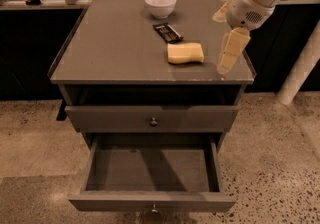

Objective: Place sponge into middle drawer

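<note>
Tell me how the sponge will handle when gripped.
The sponge has rounded, wavy edges that suggest soft foam, so it probably squashes when squeezed. It is likely light and, lying flat, unlikely to roll. The gripper hangs open just right of it.

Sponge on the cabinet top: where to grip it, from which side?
Probably take the sponge mid-length, across its short width, coming straight down from above. It lies flat with its long axis left-right, front and back edges exposed; the snack bar sits close behind its left end, so stay central. The gripper hovers just right of it.
</note>
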`<state>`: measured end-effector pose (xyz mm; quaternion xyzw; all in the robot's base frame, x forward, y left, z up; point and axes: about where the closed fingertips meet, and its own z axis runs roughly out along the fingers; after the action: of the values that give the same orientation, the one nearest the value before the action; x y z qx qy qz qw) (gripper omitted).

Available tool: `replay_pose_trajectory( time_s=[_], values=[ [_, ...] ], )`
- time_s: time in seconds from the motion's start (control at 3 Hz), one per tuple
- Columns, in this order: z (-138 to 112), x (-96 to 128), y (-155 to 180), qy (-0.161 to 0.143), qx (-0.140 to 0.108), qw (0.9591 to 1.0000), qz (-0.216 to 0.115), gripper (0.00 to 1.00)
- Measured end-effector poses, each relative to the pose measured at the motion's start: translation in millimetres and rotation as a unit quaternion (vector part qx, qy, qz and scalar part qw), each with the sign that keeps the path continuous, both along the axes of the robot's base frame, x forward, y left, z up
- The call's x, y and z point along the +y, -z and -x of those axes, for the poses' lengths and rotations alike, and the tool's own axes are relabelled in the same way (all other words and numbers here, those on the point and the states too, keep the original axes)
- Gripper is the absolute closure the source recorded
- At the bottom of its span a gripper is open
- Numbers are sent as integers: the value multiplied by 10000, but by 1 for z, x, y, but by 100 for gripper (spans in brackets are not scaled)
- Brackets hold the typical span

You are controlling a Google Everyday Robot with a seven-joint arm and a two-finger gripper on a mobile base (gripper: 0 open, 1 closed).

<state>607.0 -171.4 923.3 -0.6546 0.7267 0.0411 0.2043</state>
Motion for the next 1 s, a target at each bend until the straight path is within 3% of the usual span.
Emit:
replay_pose_trajectory(
  time_s=[0.33, 0.67, 1.0],
  values=[
    [0, 0, 0, 0, 0, 10000, -1, 0],
    [-4, -6, 14, 63, 238, 9984, -511, 0],
    [-15, -25, 76, 425, 776, 9788, -1846, 0]
  ],
)
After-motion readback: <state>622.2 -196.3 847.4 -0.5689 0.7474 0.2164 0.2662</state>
